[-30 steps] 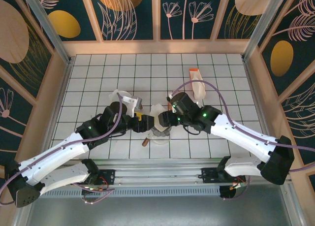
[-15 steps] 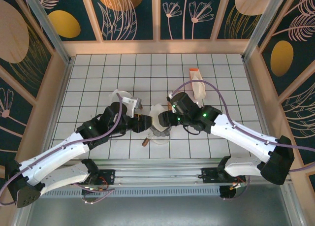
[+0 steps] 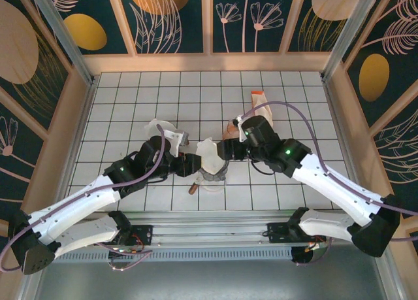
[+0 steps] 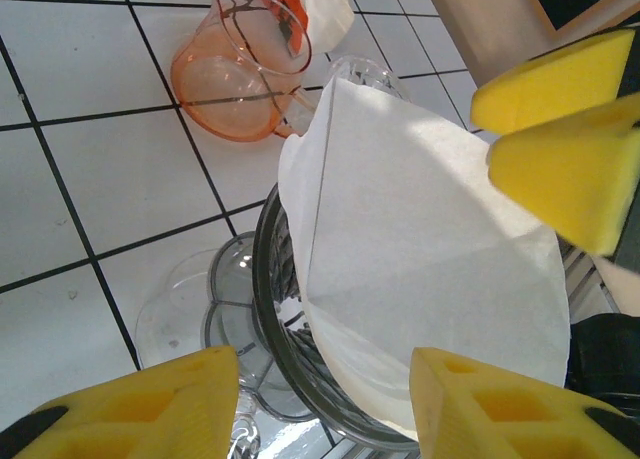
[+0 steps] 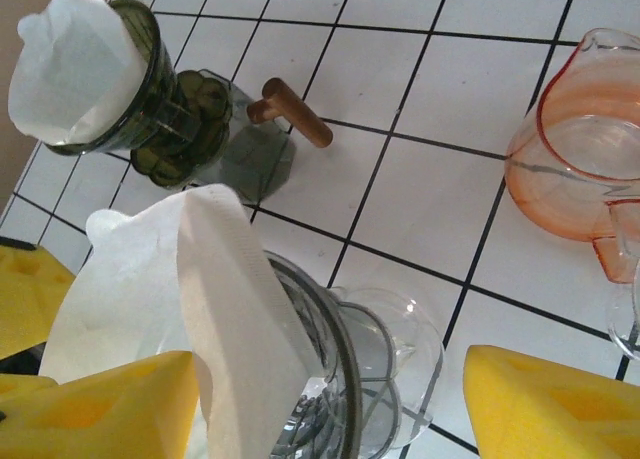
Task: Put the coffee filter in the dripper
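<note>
The coffee filter [image 4: 420, 269] hides most of the dripper [image 4: 272, 309].

Bright, even light throughout, soft faint shadows, sharp focus, little glare.

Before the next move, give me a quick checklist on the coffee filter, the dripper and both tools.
1. Seating: not ok. The coffee filter has its lower part inside the dripper, but most of it stands above the rim.
2. Release: ok. The right tool has its jaws wide, with the paper beside one of them, not pinched.
3. Steadying grip: cannot tell. The dripper's near rim lies between the jaws of the left tool.
4. Clearance: ok. The pink pitcher stands apart from the dripper.
5. Neighbour: ok. The green dripper stands apart.
</note>
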### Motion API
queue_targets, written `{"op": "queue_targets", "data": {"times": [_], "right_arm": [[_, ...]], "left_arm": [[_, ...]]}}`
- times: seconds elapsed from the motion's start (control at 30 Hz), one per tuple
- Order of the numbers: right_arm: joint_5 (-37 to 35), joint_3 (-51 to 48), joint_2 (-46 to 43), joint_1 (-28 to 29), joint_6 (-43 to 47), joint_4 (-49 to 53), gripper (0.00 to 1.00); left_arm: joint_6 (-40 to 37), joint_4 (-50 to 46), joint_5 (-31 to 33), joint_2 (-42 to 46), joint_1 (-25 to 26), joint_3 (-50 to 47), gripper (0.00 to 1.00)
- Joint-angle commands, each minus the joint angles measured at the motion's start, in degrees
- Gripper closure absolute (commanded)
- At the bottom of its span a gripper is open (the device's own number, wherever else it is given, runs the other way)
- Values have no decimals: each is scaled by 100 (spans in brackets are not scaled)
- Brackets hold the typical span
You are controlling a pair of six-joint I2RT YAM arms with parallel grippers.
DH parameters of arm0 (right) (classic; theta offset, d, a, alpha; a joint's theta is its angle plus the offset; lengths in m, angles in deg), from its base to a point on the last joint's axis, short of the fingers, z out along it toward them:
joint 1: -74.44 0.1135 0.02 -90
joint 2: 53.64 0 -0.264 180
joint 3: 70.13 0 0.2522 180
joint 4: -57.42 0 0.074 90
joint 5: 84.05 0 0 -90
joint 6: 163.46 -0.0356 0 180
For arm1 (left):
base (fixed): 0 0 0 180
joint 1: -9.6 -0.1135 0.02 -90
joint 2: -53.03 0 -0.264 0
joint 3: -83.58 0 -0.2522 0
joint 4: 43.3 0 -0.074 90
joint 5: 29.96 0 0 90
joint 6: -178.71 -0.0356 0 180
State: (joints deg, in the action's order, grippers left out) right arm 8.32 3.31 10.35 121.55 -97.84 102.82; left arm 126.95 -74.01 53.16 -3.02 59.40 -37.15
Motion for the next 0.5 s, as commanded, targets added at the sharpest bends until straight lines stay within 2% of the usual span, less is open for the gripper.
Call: {"op": "queue_targets", "data": {"times": [0.0,0.3,0.47], "right_arm": [[289,-144,-92,-44,39,-106,32],[265,-478,-131,-62,-47,-284,43],[237,-759,-209,-79,-167,-434,46]], "left_arm": [[1,-10,21,-45,-32,-48,50],[8,82,17,-125,-36,-120,50],[48,172,31,-127,-33,-259,50]]}}
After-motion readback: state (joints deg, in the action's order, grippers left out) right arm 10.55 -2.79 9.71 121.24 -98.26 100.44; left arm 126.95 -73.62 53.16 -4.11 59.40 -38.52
